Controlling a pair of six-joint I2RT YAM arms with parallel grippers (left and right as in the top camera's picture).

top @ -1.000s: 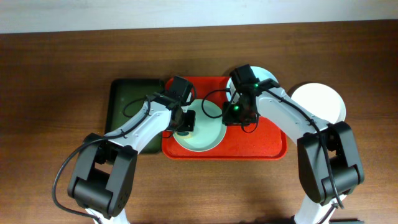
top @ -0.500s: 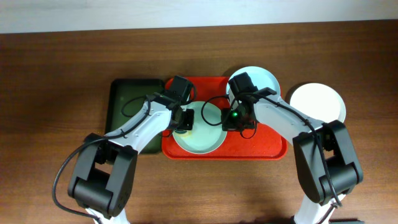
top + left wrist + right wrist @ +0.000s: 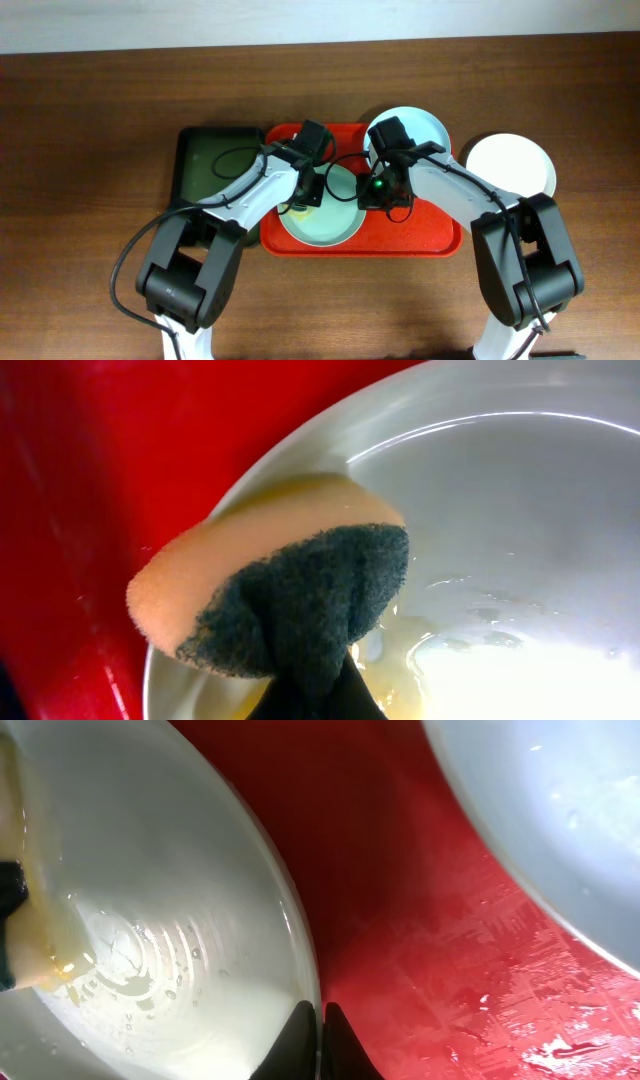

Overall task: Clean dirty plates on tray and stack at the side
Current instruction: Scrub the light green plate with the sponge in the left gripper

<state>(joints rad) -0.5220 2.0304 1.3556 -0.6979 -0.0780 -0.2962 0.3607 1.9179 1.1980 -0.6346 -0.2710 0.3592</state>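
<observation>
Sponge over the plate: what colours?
Sponge: pale orange foam, dark scouring side; clearest in left wrist view.

Both arms reach forward and inward, elbows out, wrists tipped down. Left gripper (image 3: 303, 196) clamped on a sponge (image 3: 270, 600) — right gripper (image 3: 385, 190) pinched tight, fingertips (image 3: 300, 1042) meeting. Grippers near each other, not touching.

I am sliding my left gripper (image 3: 304, 199) and its sponge (image 3: 250, 565) toward 3 o'clock across the mint plate (image 3: 332, 226); my right gripper (image 3: 321, 1023) is pinching shut on its rim.
</observation>
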